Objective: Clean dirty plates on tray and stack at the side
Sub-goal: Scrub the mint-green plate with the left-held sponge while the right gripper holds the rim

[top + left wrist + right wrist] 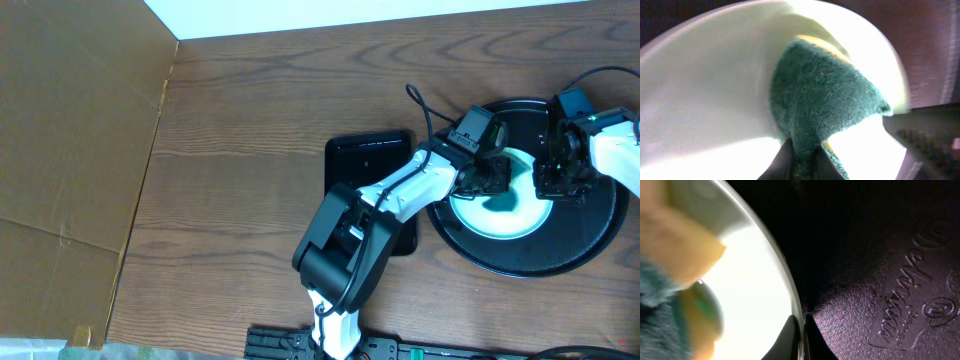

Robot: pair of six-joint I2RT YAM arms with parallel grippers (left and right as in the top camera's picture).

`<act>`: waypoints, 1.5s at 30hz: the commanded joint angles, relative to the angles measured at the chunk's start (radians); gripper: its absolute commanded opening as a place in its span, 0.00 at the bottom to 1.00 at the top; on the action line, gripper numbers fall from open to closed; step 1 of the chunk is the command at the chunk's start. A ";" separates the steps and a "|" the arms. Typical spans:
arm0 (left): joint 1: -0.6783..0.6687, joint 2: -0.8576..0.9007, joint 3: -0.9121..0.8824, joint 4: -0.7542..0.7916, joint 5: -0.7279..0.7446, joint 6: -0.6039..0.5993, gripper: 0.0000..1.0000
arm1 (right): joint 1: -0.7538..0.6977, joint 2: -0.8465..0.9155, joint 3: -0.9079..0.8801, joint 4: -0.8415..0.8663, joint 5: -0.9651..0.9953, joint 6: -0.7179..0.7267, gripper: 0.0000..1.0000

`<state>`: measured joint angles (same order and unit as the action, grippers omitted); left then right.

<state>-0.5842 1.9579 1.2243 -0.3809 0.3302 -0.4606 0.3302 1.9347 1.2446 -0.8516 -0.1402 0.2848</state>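
Note:
A pale mint plate (505, 218) lies on the large round black tray (520, 264) at the right of the table. My left gripper (492, 180) is shut on a green and yellow sponge (825, 95), which presses flat against the plate (705, 90). The left fingers (785, 160) pinch the sponge's near end. My right gripper (551, 180) is shut on the plate's right rim. In the right wrist view its fingertips (790, 330) clamp the thin edge of the plate (755, 290) over the textured tray (880, 255). The sponge (670, 255) is blurred at the left.
A smaller black rectangular tray (370, 158) sits left of the round one, partly under the left arm. A cardboard sheet (70, 130) covers the table's left side. A black cable (425, 110) loops above the left wrist.

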 commanded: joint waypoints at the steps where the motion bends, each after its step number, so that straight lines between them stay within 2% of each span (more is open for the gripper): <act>1: 0.045 0.068 -0.061 -0.126 -0.359 0.107 0.07 | -0.001 0.009 -0.013 -0.016 0.045 -0.008 0.01; 7: 0.071 0.068 0.018 -0.266 -0.483 0.139 0.07 | -0.001 0.009 -0.013 -0.016 0.045 -0.008 0.01; 12: 0.083 0.068 0.029 -0.269 -0.462 0.114 0.07 | -0.001 0.009 -0.013 -0.016 0.045 -0.008 0.01; 15: 0.083 0.068 0.029 -0.241 -0.309 0.104 0.07 | -0.001 0.009 -0.013 -0.016 0.045 -0.008 0.01; 20: 0.061 0.068 0.020 -0.077 0.107 0.098 0.07 | -0.001 0.009 -0.013 -0.012 0.045 -0.008 0.01; 22: 0.038 0.069 0.019 -0.017 0.170 0.080 0.07 | -0.001 0.009 -0.013 -0.012 0.045 -0.008 0.01; 26: -0.016 0.074 0.018 0.046 0.182 0.055 0.07 | -0.001 0.009 -0.013 -0.013 0.045 -0.008 0.01; 30: -0.055 0.108 0.018 0.082 0.191 -0.026 0.07 | -0.001 0.009 -0.013 -0.013 0.045 -0.008 0.01; 33: -0.073 0.150 0.018 0.120 0.288 -0.035 0.07 | -0.001 0.009 -0.013 -0.013 0.045 -0.008 0.01; 40: -0.080 0.183 0.018 0.067 0.359 -0.035 0.07 | -0.001 0.009 -0.013 -0.013 0.045 -0.008 0.01; 45: -0.079 0.178 0.019 0.064 0.467 -0.035 0.07 | -0.001 0.009 -0.013 -0.012 0.045 -0.008 0.01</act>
<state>-0.6109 2.0682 1.2800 -0.2752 0.6323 -0.4751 0.3244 1.9347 1.2442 -0.8654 -0.0937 0.2848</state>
